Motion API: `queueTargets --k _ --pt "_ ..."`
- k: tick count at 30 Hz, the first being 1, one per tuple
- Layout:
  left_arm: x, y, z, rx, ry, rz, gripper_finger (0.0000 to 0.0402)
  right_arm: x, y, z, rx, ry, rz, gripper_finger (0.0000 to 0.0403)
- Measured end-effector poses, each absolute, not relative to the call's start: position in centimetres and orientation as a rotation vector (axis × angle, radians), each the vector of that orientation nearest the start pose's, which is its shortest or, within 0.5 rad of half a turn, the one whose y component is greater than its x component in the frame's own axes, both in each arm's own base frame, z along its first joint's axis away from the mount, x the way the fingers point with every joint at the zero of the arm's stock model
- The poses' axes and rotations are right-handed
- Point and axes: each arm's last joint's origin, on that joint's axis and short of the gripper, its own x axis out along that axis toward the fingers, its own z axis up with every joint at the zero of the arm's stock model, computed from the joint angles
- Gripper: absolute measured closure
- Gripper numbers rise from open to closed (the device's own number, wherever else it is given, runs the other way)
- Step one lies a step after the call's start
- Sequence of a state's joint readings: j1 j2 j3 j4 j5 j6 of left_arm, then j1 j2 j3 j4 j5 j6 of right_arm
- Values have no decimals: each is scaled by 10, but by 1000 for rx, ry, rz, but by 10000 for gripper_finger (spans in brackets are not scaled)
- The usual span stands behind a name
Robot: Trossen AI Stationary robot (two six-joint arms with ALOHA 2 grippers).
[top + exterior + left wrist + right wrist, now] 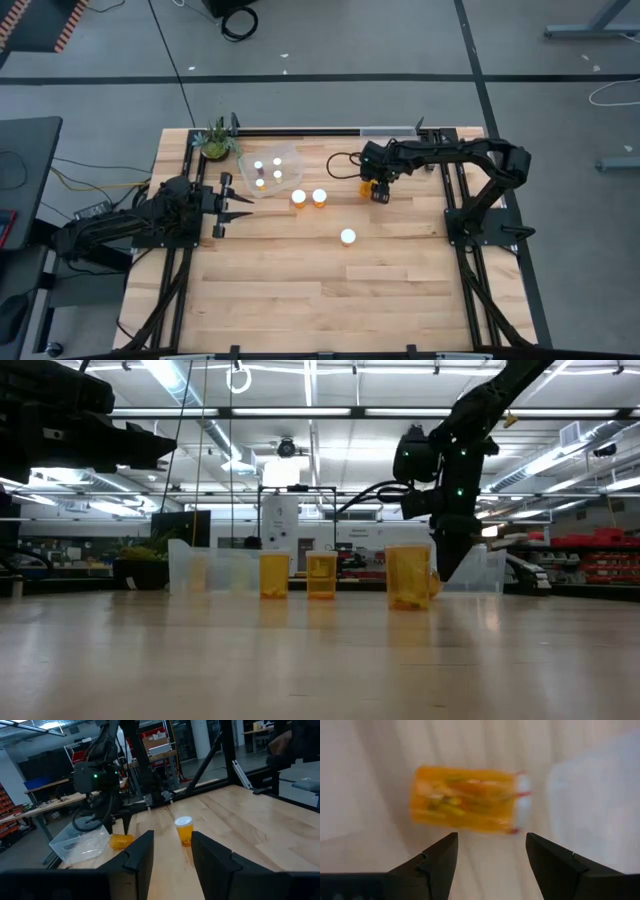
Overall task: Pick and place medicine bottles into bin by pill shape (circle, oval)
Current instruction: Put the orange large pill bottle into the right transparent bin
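— Where's the right gripper [380, 190]?

— Upper middle of the overhead frame, nose down over a tipped bottle [467, 802]. Its wrist camera shows that bottle on its side on the wood, white cap toward the bin [270, 170], with the fingers spread wide and nothing between them.

— And the rest?

— Two orange bottles [309, 198] stand just right of the bin, a third [347, 237] sits alone nearer centre, and several white caps show inside the bin. The left gripper [237, 207] waits at the left edge, jaws apart, empty.

— What worries you?

— A bottle on its side rolls. If one finger touches first, I'd guess it skids away or spins toward the bin wall. A pinch near the cap could squirt it out. And a wide swing might clip the standing pair.
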State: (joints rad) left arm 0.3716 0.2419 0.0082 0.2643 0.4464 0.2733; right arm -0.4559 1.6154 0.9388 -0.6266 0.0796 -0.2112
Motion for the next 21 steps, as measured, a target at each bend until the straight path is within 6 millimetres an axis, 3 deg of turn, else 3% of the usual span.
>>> queueTargets --k 11,21 --pt "107 28 171 286 -38 -70 267 256 -116 150 84 1258 -198 162" --pt "107 28 171 286 -38 -70 255 270 -78 150 114 1252 -156 162"
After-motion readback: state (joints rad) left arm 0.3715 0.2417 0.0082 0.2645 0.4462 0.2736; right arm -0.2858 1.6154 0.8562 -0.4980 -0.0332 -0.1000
